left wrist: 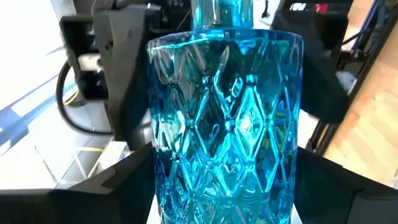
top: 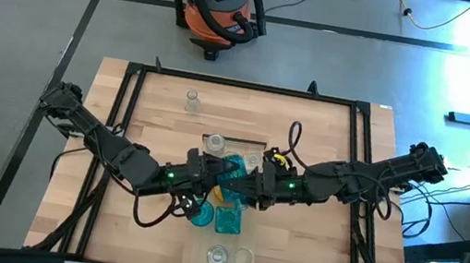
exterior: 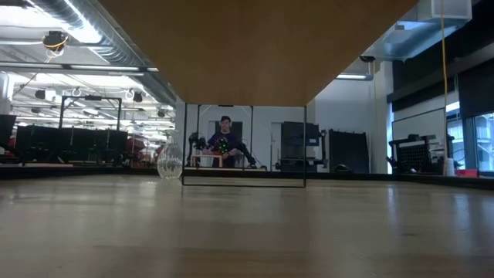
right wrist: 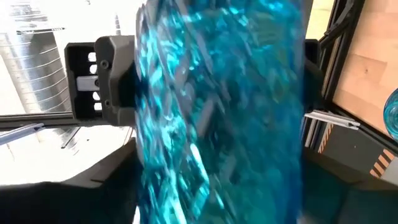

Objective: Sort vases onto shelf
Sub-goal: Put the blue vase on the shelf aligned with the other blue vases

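Note:
A teal-blue glass vase [top: 230, 177] with a diamond-cut wall is held over the middle of the table between my two grippers. My left gripper [top: 212, 178] comes at it from the table's left and my right gripper [top: 248, 183] from the right, each shut on it. The vase fills the left wrist view [left wrist: 227, 124] and the right wrist view [right wrist: 224, 112]. Other vases stand on the raised shelf: clear ones [top: 191, 99] [top: 215, 142] [top: 216, 257], a round teal one [top: 201, 213], a square teal one and an amber one [top: 230, 217]; one clear vase stands on the tabletop. The shelf [exterior: 255, 46] shows from below in the low view. My left gripper has the teal vase's body [left wrist: 186, 186] pinched between its two fingers, one on either side wall, coming level from the table's left. The vase is lifted clear of the table. My right gripper holds the same vase's body [right wrist: 155, 143] between its fingers [right wrist: 93, 180] from the opposite side, level from the table's right; how far back it reaches cannot be seen.
A black frame [top: 127, 106] runs round the slatted tabletop. The standing vases crowd the strip under and near the grippers; the table's left and right thirds are bare wood. An orange shop vacuum [top: 220, 3] stands on the floor beyond the far edge. A person [exterior: 225, 139] sits far behind.

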You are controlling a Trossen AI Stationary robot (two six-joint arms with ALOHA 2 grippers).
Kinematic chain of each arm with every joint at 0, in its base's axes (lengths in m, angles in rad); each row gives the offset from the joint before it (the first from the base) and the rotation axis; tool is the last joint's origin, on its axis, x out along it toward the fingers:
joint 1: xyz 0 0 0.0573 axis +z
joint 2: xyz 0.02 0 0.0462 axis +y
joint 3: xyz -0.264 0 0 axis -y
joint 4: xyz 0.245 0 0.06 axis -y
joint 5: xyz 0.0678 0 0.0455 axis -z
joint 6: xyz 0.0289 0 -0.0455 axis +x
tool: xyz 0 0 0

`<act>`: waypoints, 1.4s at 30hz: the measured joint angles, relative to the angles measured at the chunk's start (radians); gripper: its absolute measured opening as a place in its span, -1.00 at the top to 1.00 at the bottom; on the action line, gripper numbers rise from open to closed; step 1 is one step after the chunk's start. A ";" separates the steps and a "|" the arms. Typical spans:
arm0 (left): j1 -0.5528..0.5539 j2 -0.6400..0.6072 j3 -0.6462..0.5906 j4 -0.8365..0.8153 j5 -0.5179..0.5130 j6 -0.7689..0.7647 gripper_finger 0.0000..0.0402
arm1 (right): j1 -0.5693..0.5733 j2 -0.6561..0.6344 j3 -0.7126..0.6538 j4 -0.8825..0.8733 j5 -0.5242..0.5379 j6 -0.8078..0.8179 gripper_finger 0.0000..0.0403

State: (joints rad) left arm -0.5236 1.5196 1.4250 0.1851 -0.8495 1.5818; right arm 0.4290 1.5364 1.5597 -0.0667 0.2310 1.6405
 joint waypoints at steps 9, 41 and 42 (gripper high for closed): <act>-0.020 0.000 0.001 0.012 -0.022 0.041 -0.44 | 0.000 -0.001 0.000 0.023 0.002 -0.007 -0.78; -0.057 -0.016 0.197 -0.162 -0.004 -1.353 -0.44 | 0.003 -0.095 0.000 0.271 0.073 -1.512 -0.57; -0.047 -0.016 0.197 -0.191 0.040 -1.417 -0.44 | 0.003 -0.095 0.000 0.283 0.073 -1.551 -0.57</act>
State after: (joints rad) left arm -0.5703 1.5040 1.6222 -0.0061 -0.8099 0.1650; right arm 0.4320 1.4418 1.5597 0.2160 0.3040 0.0899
